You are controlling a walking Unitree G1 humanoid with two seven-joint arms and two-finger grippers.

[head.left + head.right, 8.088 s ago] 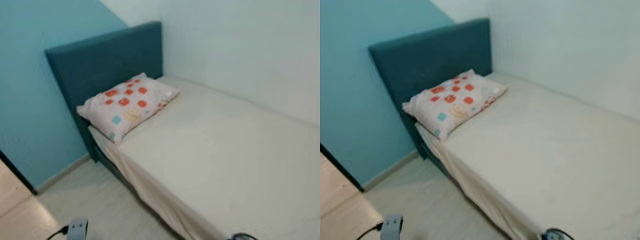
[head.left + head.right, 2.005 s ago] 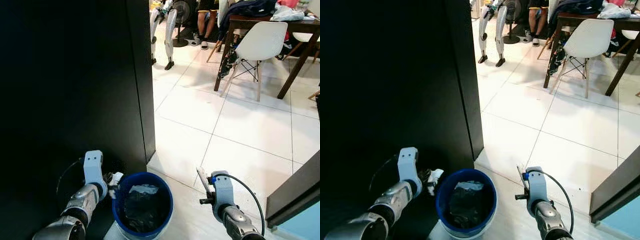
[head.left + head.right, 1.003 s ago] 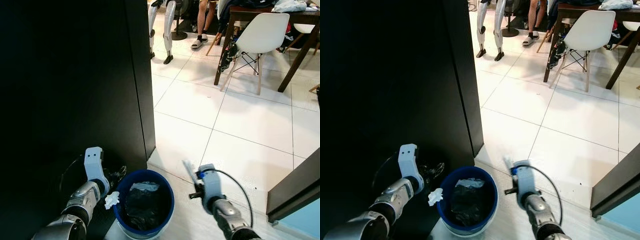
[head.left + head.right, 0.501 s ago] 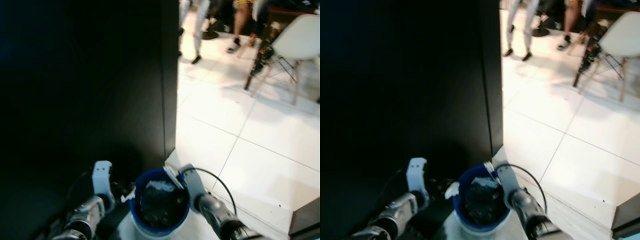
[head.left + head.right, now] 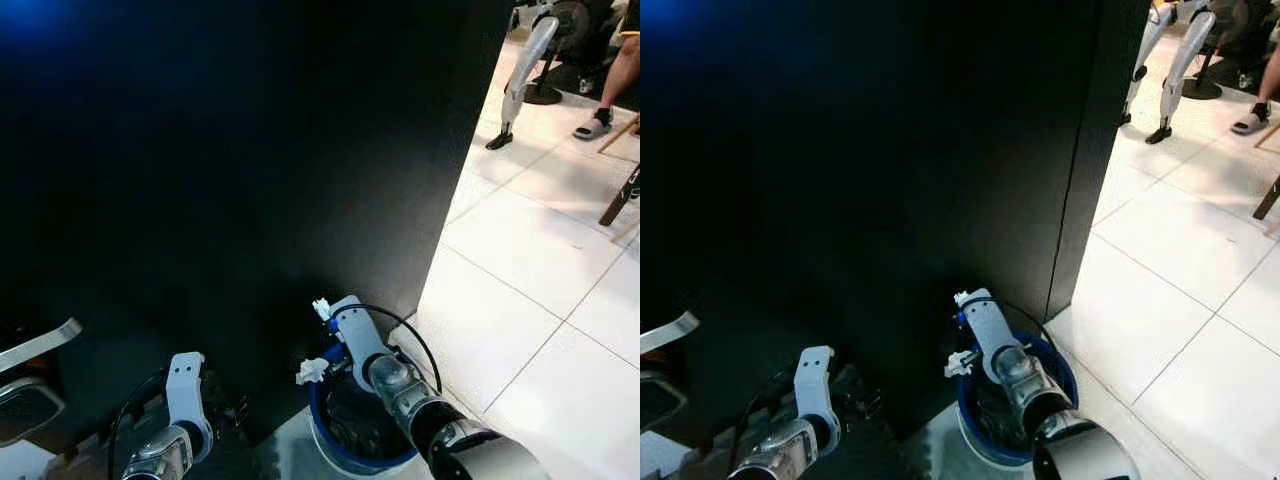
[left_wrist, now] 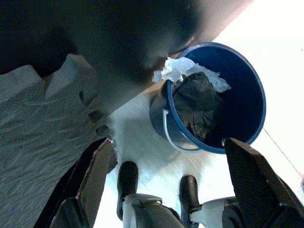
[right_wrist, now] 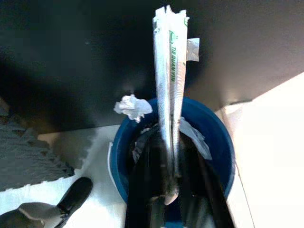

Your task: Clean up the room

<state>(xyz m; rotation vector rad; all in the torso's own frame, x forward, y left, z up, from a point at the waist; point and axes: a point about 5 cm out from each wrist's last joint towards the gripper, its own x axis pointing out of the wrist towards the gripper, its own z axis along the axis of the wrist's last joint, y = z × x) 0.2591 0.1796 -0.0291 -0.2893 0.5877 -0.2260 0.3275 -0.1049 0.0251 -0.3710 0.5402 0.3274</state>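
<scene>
Two arms low: right end effector (image 7: 166,190) clenching wrapper (image 7: 169,85) above bucket (image 7: 223,156); left end effector (image 6: 175,156) released.

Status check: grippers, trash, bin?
Right gripper shut on white wrapper, over blue bin. Left gripper open. Crumpled tissue on bin rim.

bucket (image 5: 330,445): half hidden by right arm | person (image 5: 615,85): cropped
</scene>
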